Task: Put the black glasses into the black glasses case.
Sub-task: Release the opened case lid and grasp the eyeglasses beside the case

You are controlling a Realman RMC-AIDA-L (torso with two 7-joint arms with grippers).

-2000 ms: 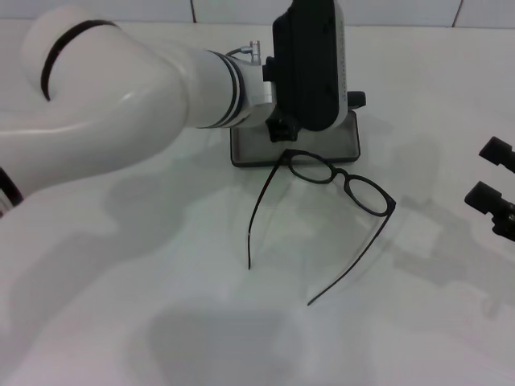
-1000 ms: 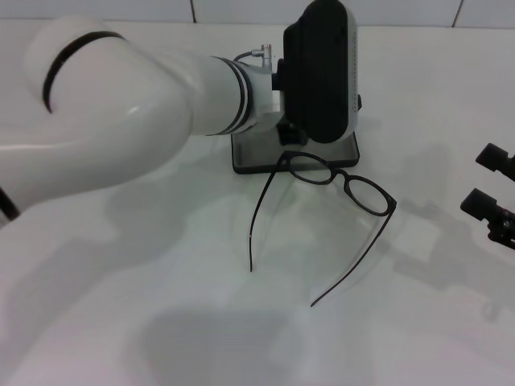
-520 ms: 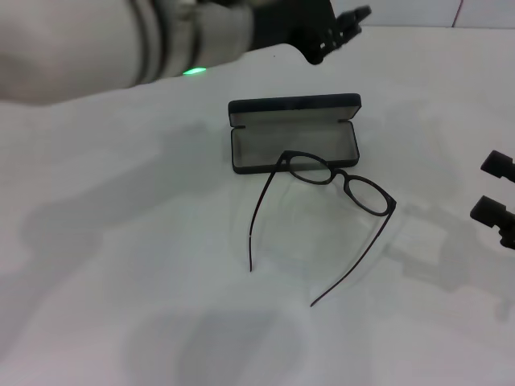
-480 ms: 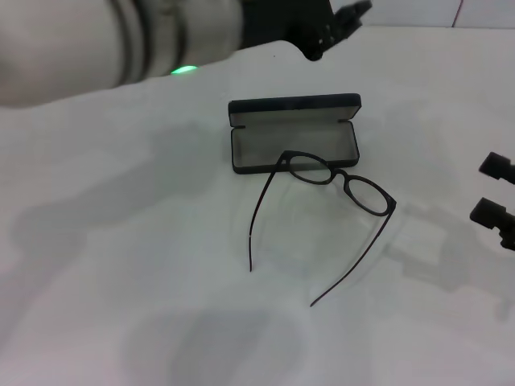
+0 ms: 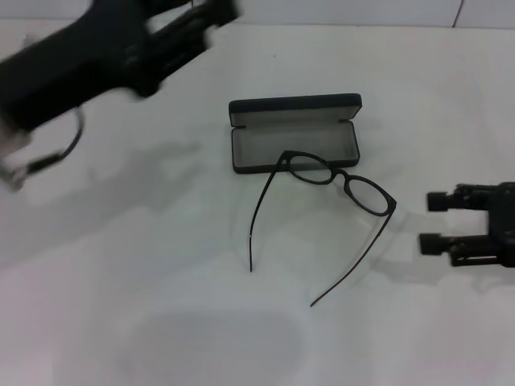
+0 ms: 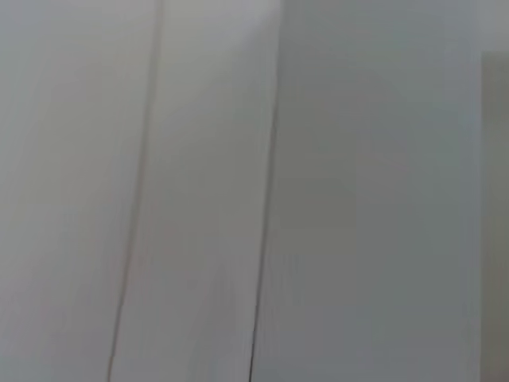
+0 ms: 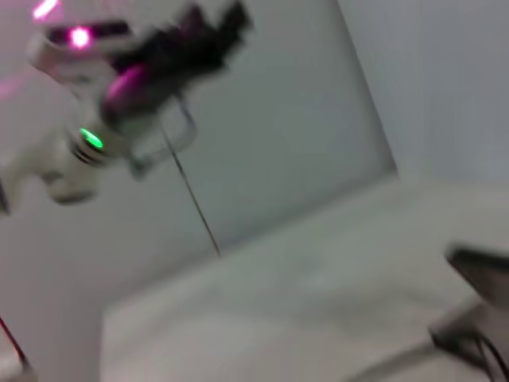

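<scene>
Black glasses case [image 5: 294, 133] lay open, lining up; black glasses [image 5: 330, 211] unfolded, frame touching its near edge. Right gripper [image 5: 438, 222] beside them, fingers apart, empty, likely approaching. Left gripper [image 5: 181, 28] raised beyond the case, finger state unclear

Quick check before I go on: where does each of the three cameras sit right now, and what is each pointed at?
Head: looks down on the table, open black glasses case, black glasses; left gripper raised far left, right gripper near right.
Left wrist: faces only pale surface.
Right wrist: faces across; shows the left arm.
Shared: left arm, in head and right wrist views.
</scene>
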